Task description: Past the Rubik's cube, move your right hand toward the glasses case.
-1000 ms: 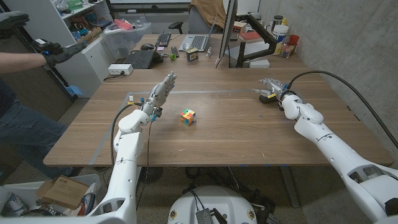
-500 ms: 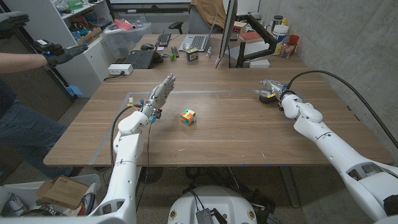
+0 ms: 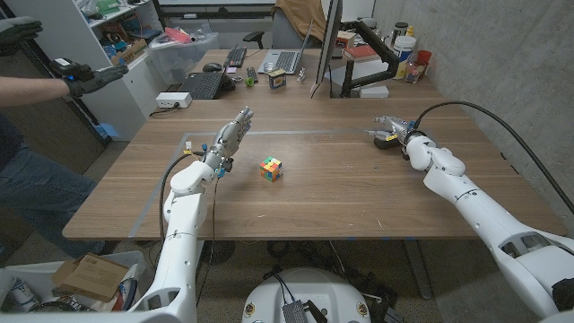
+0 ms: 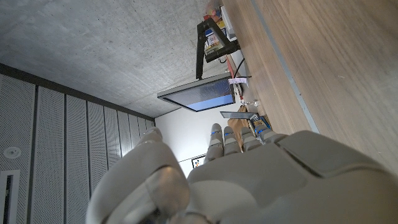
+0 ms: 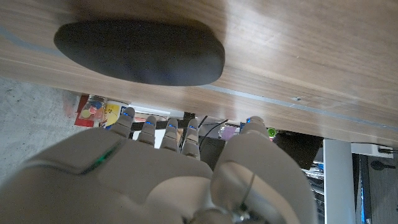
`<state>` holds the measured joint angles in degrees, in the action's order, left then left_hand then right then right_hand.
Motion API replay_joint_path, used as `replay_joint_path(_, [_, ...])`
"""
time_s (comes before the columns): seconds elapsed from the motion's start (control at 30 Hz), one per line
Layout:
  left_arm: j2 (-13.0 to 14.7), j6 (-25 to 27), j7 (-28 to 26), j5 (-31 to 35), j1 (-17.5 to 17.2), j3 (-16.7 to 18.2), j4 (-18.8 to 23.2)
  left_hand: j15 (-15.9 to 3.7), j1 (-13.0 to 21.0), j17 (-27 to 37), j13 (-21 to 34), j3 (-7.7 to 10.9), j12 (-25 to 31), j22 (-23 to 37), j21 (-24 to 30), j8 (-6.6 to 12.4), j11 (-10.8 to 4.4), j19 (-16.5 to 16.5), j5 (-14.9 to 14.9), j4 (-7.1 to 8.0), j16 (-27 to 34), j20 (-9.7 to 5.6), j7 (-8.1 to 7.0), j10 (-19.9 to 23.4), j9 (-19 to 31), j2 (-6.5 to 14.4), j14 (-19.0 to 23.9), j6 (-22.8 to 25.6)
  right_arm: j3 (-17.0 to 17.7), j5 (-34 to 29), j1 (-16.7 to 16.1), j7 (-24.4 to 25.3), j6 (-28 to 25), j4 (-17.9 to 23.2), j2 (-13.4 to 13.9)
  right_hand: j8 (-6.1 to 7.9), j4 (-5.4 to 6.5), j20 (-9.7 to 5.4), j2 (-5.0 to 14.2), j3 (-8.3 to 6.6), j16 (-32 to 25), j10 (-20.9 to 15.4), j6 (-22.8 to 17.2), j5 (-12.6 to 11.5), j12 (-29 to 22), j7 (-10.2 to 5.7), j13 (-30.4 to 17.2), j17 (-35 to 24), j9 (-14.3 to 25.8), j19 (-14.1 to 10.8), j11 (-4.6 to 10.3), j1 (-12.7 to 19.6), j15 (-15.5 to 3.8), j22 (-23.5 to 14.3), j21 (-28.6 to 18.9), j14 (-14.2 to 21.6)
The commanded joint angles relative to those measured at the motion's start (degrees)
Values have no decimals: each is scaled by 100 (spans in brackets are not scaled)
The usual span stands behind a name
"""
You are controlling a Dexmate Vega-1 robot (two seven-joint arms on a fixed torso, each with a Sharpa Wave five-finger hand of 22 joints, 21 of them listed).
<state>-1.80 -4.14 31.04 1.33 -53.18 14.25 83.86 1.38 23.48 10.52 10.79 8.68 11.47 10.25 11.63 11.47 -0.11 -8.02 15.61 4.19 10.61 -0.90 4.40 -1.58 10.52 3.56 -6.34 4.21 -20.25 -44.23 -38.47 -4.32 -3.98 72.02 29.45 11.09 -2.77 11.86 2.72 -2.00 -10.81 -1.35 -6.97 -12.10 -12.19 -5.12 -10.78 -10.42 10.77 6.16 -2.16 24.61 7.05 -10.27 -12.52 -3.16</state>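
Observation:
A multicoloured Rubik's cube [image 3: 271, 168] sits near the middle of the wooden table [image 3: 323, 202]. Far to its right, a dark oval glasses case [image 3: 387, 142] lies on the table, partly covered by my right hand [image 3: 392, 129]. In the right wrist view the glasses case [image 5: 140, 51] shows close beyond my right hand [image 5: 168, 171], whose fingers are apart and hold nothing. My left hand [image 3: 231, 136] stands raised left of the cube, fingers stretched out and empty; the same hand [image 4: 236, 180] shows in the left wrist view.
At the far side of the table stand a monitor [image 3: 328, 45], keyboards [image 3: 203, 84], a laptop [image 3: 282, 61] and small boxes. A person's gloved hand [image 3: 90, 74] reaches in at the upper left. Grey tape lines [image 3: 296, 132] mark the tabletop.
My right hand has edged slightly farther over the glasses case. The person's gloved hand has shifted a little. My left hand and the cube have stayed put.

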Motion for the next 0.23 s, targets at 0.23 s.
replay_joint_path(0.23, [-20, -3, -24, 22, 27, -9, -71, 1, 10, 15, 14, -20, 10, 35, 1, 23, -2, -37, -32, 0, 10, 26, -18, -43, 30, 38, -42, 40, -50, 37, 89, -10, 57, -168, -6, 30, -53, 25, -71, 3, -37, -21, -35, -34, -15, 2, -12, -8, 35, -116, -1, 24, 16, -22, -35, 82])
